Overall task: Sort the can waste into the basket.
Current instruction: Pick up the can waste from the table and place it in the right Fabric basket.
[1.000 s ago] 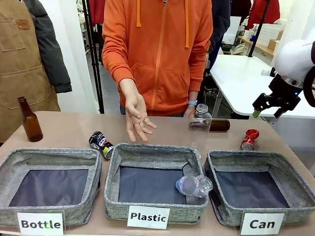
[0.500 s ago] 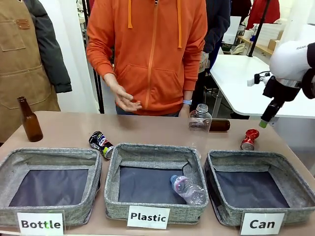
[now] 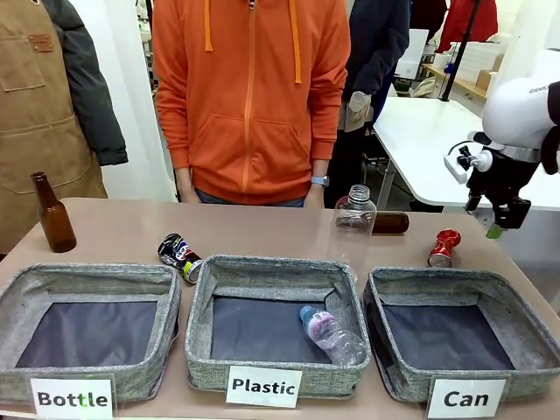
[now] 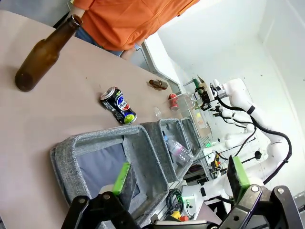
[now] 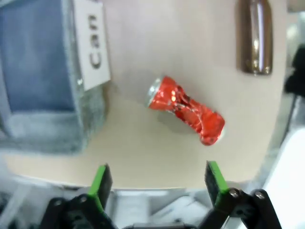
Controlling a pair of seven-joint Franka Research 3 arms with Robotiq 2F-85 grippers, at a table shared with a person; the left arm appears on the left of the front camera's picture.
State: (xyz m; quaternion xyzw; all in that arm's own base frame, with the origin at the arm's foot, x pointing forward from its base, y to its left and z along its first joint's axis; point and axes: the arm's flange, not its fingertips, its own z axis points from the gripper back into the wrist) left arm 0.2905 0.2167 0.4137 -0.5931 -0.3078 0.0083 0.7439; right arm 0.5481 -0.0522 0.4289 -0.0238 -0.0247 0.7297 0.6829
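Approach step: the right pincer (image 5: pixel 157 175), spread wide, hovers above the red can (image 5: pixel 186 110); next, lower and pinch it.

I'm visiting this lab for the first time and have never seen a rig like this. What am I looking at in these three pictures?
Two white robot arms share a table with a person in orange. The wide picture looks across from between the arms. The other two come from wrist cameras, so green-tipped fingers rise from the bottom. The right gripper hovers open over the red can. The left gripper is open too, and neither holds anything. The dark can and a brown bottle sit farther left. Both cans are outside the bin labelled Can.
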